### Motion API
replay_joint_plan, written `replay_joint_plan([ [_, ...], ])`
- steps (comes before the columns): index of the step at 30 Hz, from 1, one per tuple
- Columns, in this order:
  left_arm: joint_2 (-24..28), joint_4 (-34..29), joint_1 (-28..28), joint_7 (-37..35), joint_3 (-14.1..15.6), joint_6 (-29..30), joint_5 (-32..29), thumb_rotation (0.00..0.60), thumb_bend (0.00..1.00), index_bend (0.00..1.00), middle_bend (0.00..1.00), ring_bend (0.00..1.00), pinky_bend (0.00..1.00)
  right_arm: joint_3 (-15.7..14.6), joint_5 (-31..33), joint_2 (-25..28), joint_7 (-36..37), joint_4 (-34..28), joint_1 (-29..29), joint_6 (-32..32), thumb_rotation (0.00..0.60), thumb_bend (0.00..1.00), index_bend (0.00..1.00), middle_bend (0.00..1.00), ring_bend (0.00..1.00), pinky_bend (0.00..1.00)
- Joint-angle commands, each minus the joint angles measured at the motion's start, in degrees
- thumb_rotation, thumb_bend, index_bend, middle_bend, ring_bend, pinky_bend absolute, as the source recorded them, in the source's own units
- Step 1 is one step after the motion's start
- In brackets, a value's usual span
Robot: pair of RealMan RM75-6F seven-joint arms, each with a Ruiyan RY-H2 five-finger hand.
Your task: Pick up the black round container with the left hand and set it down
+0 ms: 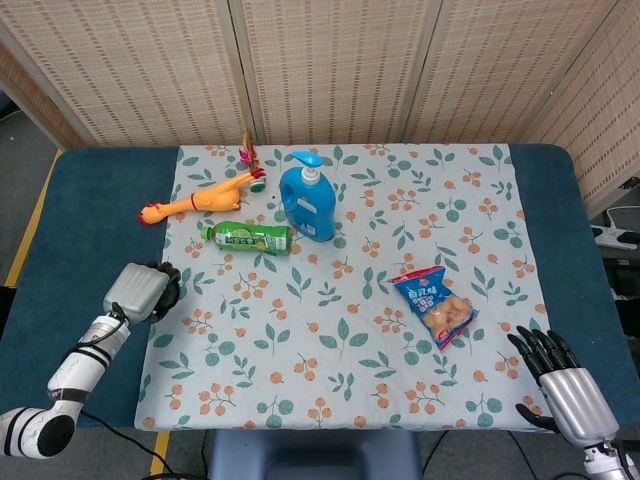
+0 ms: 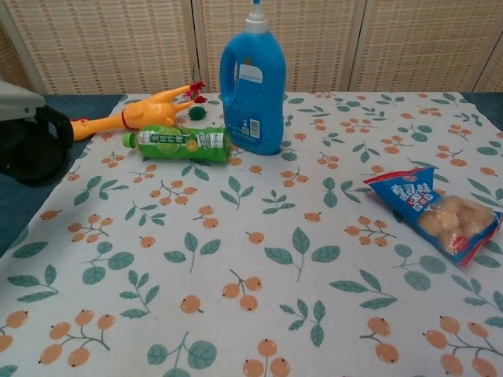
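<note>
My left hand [image 1: 140,291] grips the black round container [image 1: 167,292] at the left edge of the floral cloth, over the blue table border. The chest view shows the same container [image 2: 35,147] as a dark round shape at the far left, with the pale back of my left hand [image 2: 16,102] above it. I cannot tell whether it touches the table or hangs just above it. My right hand [image 1: 562,388] lies at the near right corner, fingers spread, holding nothing.
A green bottle [image 1: 247,237] lies on its side behind the container, with a rubber chicken [image 1: 200,199] further back. A blue pump bottle [image 1: 307,201] stands mid-back. A snack bag [image 1: 434,305] lies right of centre. The floral cloth [image 1: 340,340] covers the table.
</note>
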Motion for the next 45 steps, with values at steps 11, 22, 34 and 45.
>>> replay_joint_plan([
  [11, -0.75, -3.32, -0.44, 0.66, 0.51, -8.32, -4.79, 0.600, 0.76, 0.71, 0.66, 0.56, 0.83, -0.21, 0.30, -0.45, -0.48, -0.16, 0.64, -1.65, 0.600, 0.07, 0.00, 0.00, 0.00, 0.00],
  [22, -7.09, 2.26, -0.83, 2.25, 2.15, -9.97, -5.84, 0.600, 0.75, 0.70, 0.66, 0.56, 0.83, -0.27, 0.46, -0.61, -0.95, -0.21, 0.74, -1.96, 0.600, 0.07, 0.00, 0.00, 0.00, 0.00],
  [34, -9.44, 5.39, 0.20, -0.52, 2.23, -10.44, -0.59, 0.600, 0.60, 0.36, 0.36, 0.25, 0.53, -0.56, 0.40, -0.38, -0.88, -0.48, 0.68, -1.98, 0.600, 0.07, 0.00, 0.00, 0.00, 0.00],
  [45, -7.66, 5.19, 0.41, -3.19, 2.19, -12.33, 1.75, 0.600, 0.45, 0.00, 0.00, 0.00, 0.23, -0.72, 0.40, -0.31, -1.09, -0.65, 0.61, -1.97, 0.600, 0.07, 0.00, 0.00, 0.00, 0.00],
])
